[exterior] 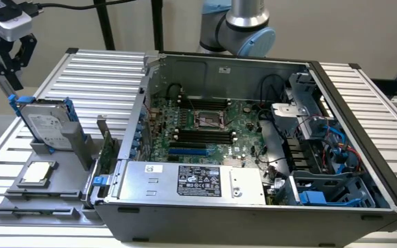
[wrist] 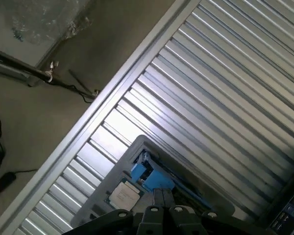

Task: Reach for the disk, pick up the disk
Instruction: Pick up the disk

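- Your claw (wrist: 162,193) hangs above the disk (exterior: 43,123), clear of it. Its fingers look drawn together, with nothing between them.
- The disk stands on edge in a grey holder (exterior: 71,144) beneath the claw, with its blue carrier framing the top edge.
- If you descend with the fingers together, I judge they would strike the carrier's top edge instead of straddling it, and jam the disk into its slot.
- A pinch on the blue plastic alone could flex or slip.
- An off-vertical lift could bind the disk and drag the holder along.
- The processor chip (exterior: 36,173) lies below the claw, just beside the holder, and the open computer case (exterior: 254,222) stands farther off. A sideways swing risks hitting either.
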Controlling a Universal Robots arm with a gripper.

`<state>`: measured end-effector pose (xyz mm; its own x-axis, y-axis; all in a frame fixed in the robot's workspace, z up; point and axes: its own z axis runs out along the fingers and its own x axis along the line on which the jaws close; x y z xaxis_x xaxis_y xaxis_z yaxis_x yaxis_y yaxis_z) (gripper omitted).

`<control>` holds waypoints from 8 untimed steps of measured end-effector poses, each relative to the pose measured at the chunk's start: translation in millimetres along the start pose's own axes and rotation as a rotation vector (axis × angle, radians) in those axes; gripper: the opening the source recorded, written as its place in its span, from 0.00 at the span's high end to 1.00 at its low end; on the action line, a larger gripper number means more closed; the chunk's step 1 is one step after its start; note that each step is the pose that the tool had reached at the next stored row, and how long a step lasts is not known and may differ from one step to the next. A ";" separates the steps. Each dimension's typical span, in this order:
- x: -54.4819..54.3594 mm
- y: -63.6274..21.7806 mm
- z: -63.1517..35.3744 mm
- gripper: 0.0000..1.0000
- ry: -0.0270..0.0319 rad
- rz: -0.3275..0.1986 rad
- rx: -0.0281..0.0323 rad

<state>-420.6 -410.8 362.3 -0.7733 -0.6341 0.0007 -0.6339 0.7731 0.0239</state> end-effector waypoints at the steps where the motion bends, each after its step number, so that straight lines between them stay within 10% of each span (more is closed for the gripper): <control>1: 0.0 0.0 0.0 0.89 0.0005 -0.018 0.0000; 8: 0.0 0.0 0.0 0.89 0.0035 -0.145 0.0001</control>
<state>-420.6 -410.8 362.3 -0.6735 -0.7392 0.0008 -0.7389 0.6733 0.0238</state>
